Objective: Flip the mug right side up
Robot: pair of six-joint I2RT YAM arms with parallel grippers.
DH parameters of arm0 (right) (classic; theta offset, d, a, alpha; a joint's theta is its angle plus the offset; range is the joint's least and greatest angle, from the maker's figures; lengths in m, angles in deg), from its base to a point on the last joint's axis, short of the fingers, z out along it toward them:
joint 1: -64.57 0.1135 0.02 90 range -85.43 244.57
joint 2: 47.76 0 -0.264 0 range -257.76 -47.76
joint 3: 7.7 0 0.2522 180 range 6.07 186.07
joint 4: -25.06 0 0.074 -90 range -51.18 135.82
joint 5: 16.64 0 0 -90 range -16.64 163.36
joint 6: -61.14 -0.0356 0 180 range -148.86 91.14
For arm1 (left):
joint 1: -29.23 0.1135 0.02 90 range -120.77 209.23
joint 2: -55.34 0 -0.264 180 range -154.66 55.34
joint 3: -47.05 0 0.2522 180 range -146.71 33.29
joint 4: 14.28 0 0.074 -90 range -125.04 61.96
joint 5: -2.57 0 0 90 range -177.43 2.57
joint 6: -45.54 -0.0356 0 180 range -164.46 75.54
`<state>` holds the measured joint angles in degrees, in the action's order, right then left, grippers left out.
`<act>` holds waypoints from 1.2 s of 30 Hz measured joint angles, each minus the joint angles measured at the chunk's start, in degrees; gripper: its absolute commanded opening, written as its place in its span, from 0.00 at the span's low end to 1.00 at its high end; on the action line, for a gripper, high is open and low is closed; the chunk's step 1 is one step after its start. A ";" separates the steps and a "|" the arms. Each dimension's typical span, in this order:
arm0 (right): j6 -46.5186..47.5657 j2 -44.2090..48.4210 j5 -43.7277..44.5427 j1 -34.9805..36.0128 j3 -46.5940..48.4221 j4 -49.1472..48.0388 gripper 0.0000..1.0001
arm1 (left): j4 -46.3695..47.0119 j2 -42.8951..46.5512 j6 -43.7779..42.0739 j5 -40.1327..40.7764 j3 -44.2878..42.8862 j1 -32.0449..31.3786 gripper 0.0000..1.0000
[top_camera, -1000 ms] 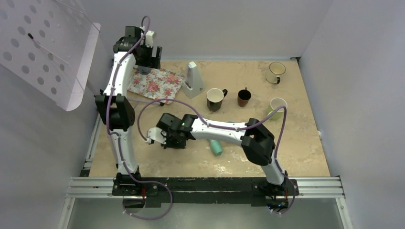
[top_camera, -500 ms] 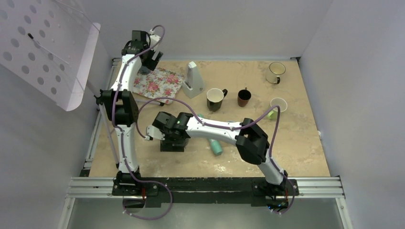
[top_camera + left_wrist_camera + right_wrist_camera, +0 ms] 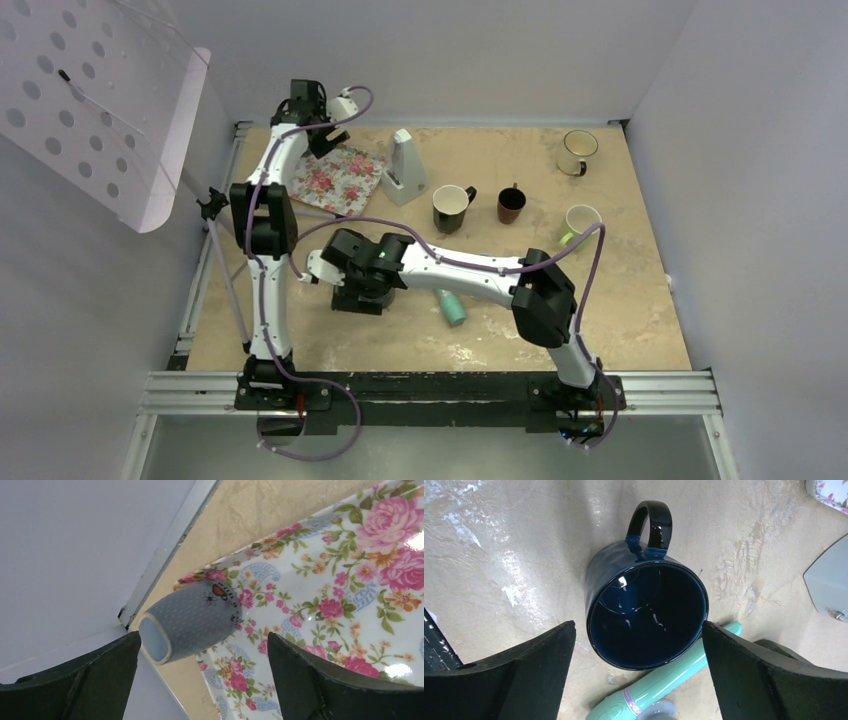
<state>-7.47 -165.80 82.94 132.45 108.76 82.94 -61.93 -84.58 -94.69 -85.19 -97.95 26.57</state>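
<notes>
A dark blue mug [image 3: 646,617] stands on the tan table with its mouth up and its handle pointing away in the right wrist view. My right gripper [image 3: 636,630] hangs over it, open, one finger on each side and neither touching. From above, the right gripper [image 3: 358,298] covers the mug. My left gripper [image 3: 204,637] is open over the back left corner of a floral tray [image 3: 320,595]. A small blue-grey cup [image 3: 187,622] stands there. In the top view the left gripper [image 3: 325,138] sits at the table's far left.
A teal bottle-like object [image 3: 674,680] lies to the right of the mug, seen from above [image 3: 452,307]. A grey wedge-shaped object [image 3: 404,168], a dark mug [image 3: 452,207], a brown mug [image 3: 511,204], a green mug [image 3: 580,222] and a cream mug [image 3: 577,152] stand further back.
The right gripper's jaws have opened wide and its head has shifted slightly. The left arm has moved down and right, toward the tray's far corner.
</notes>
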 measured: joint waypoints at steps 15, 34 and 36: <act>-2.23 2.93 3.41 0.26 -2.95 0.00 0.99 | -17.03 -1.68 -1.79 -14.97 -0.11 -0.63 0.91; -4.11 6.38 6.58 1.25 -6.88 -3.19 0.99 | 5.99 2.60 -1.75 0.42 1.77 -0.46 1.00; -5.35 7.39 7.61 0.76 -6.97 -5.01 0.99 | 8.59 0.83 -3.43 2.19 1.38 -0.31 1.00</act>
<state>-12.83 -158.41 90.55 133.21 101.79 77.94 -53.34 -83.75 -98.13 -83.01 -96.58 26.27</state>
